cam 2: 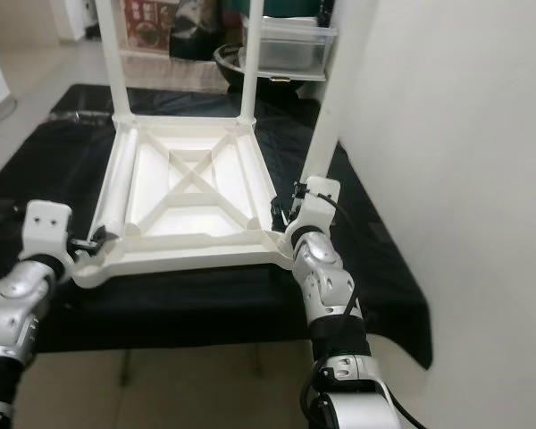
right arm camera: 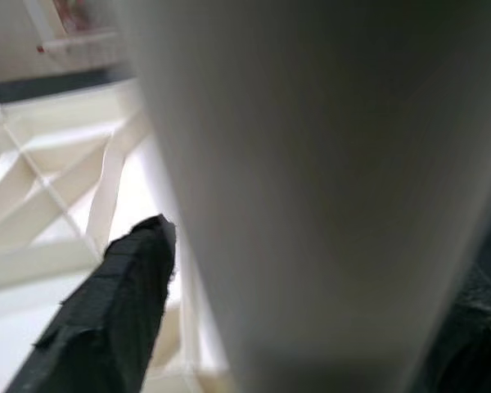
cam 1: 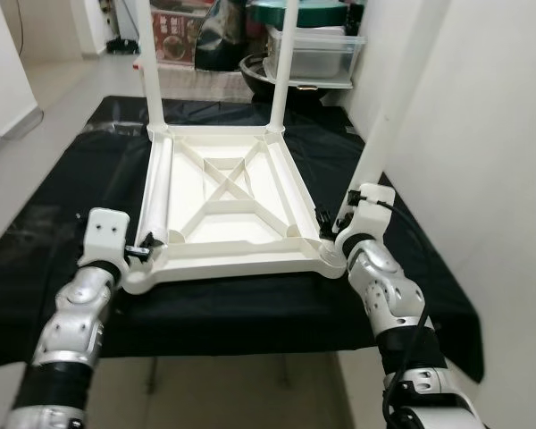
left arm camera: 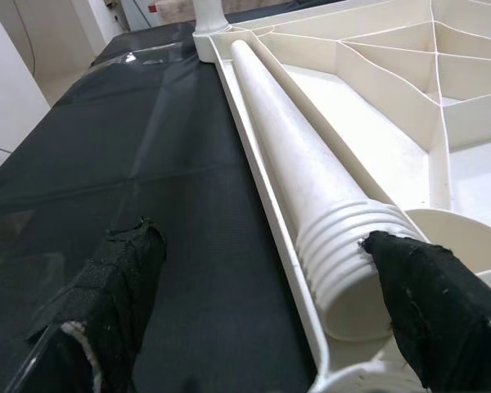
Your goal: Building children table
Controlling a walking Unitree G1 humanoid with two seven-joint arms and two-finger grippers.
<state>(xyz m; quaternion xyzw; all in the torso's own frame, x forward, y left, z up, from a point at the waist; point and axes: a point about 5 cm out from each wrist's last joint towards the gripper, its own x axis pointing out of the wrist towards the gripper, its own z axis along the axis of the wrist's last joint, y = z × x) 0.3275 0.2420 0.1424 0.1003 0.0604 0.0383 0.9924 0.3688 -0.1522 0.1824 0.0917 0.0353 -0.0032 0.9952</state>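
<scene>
A white plastic children's table lies upside down on a black cloth. Three legs stand screwed in: far left, far right and near right. A loose leg lies inside the tabletop along its left rim, threaded end toward me. My left gripper is open at the near-left corner; one finger is over the cloth and the other touches the threaded end. My right gripper is open around the near-right leg low down, with one finger on either side of it.
A white wall stands close on the right. Behind the table are stacked clear plastic tubs with a green lid and a dark pot. The cloth's front edge drops to bare floor.
</scene>
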